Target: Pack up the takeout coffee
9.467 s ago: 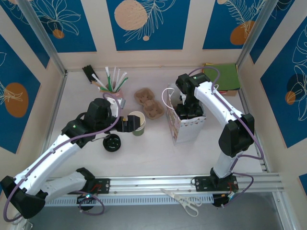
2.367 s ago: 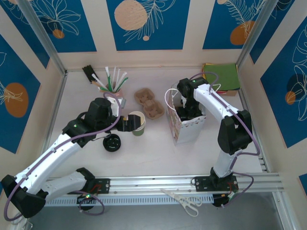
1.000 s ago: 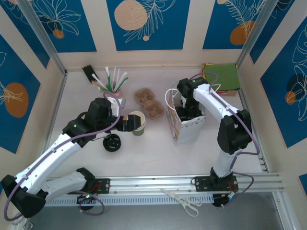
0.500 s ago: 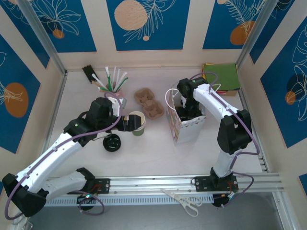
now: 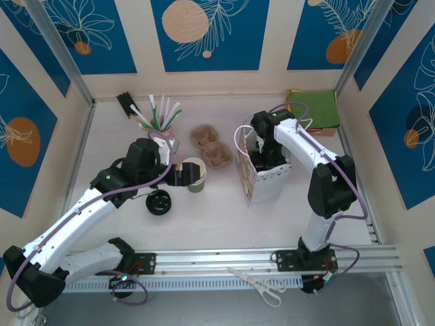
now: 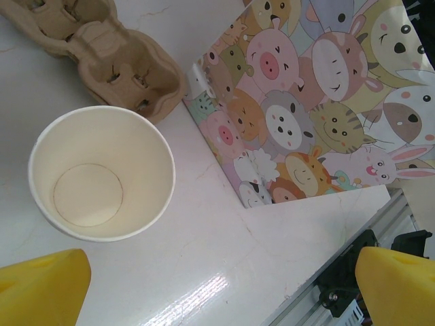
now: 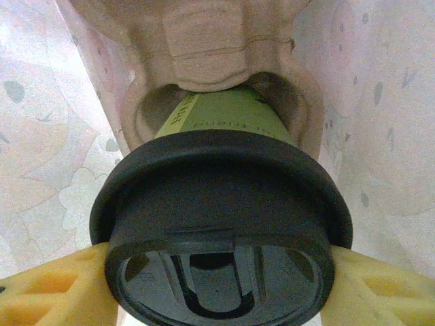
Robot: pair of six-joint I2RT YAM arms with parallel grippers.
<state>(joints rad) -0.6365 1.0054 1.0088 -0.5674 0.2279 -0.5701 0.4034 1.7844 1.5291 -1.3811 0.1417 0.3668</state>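
The takeout coffee (image 7: 217, 204), an olive-green cup under a black lid, sits in a well of a brown pulp carrier (image 7: 217, 41) inside the white cartoon-animal bag (image 5: 266, 182). My right gripper (image 5: 263, 157) reaches down into the bag, and its yellow fingers (image 7: 51, 285) are shut on the lid's two sides. My left gripper (image 5: 178, 174) hangs open just left of a lidless green cup (image 5: 195, 174). In the left wrist view that empty cup (image 6: 102, 173) lies ahead of the spread yellow fingertips (image 6: 41, 288), apart from them.
A second pulp carrier (image 5: 212, 146) lies between the lidless cup and the bag. A lone black lid (image 5: 160, 202) rests near the left arm. Straws stand in a holder (image 5: 160, 117) at the back left, green napkins (image 5: 314, 109) at the back right, scissors (image 5: 262, 285) on the front rail.
Over the earlier seconds the right wrist shifted slightly in the bag's mouth. In the last second the left arm has only nudged a little, and the rest is still.
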